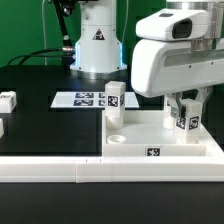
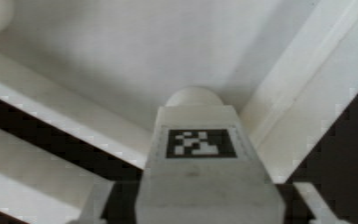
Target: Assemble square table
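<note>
Side view, black table (image 1: pixel 40 85), dim backdrop.

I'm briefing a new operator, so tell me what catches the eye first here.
The big white arm's gripper is on a tagged leg over the table top at the exterior view's right; the wrist view shows that leg between the fingers, above the top. Another leg stands upright in the top's far left corner, in front of the marker board.
</note>
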Motion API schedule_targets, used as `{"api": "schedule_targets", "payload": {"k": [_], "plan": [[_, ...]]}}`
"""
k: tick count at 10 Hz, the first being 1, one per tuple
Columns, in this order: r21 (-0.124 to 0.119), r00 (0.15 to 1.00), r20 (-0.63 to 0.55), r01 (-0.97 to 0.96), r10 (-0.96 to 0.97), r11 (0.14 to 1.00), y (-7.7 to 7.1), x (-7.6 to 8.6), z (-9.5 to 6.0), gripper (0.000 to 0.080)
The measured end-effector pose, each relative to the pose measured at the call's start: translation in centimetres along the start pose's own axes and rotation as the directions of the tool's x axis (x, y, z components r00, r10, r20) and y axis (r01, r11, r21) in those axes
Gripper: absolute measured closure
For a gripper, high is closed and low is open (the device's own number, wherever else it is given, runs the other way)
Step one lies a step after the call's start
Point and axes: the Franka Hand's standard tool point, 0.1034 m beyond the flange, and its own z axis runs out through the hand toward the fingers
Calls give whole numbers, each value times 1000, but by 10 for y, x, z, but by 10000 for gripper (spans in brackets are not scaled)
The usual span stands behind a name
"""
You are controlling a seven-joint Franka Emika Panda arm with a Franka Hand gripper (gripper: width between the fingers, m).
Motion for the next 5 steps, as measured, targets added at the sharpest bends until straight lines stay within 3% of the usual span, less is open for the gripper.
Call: {"api": "schedule_targets", "payload": {"k": [2,5], "plan": [[0,964,-2,-265,265,964,-2,-1,0,511],[2,821,-5,-571,571,821,-2,-2,0,509]]}}
